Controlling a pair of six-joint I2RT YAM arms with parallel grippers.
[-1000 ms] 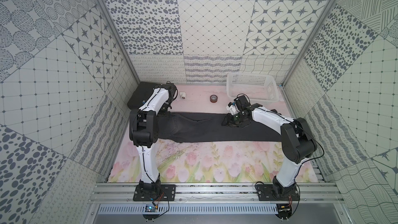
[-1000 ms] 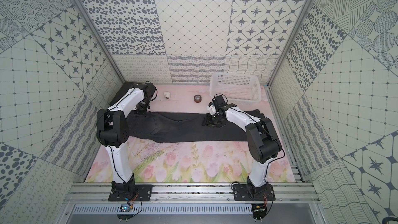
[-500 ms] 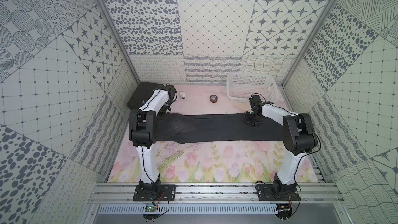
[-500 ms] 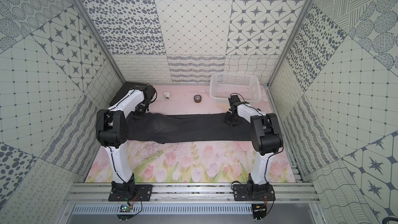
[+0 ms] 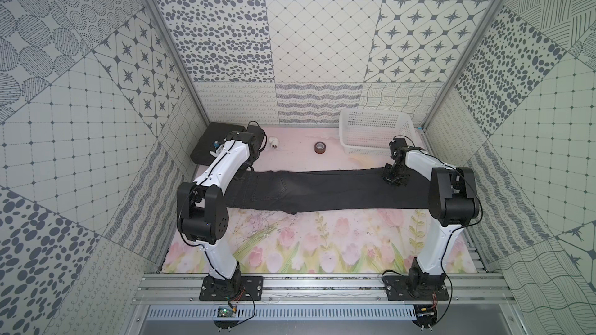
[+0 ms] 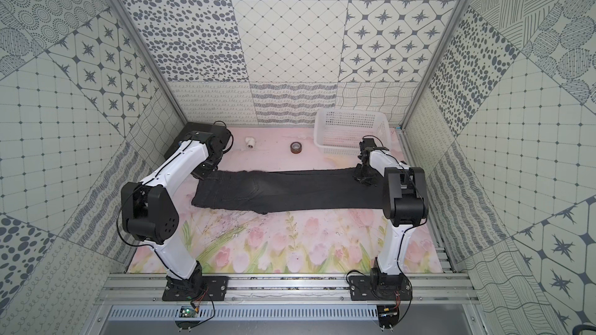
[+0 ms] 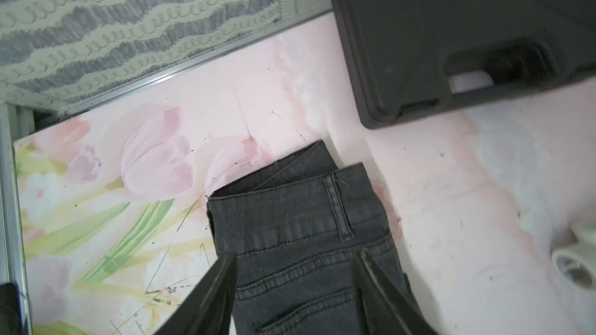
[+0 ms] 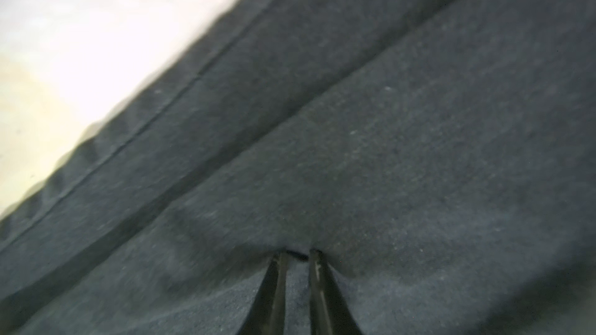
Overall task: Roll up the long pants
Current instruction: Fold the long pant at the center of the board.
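Charcoal pants — pink tulip-print mat

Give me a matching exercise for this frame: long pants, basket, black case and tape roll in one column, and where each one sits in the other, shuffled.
Things:
1. long pants
2. basket
3. black case
4. tape roll

Places:
A. far right corner
B. far left corner
C. stretched flat across the middle, from side to side
D. standing alone toward the back, just left of the basket

Pairs: 1-C, 2-A, 3-B, 4-D
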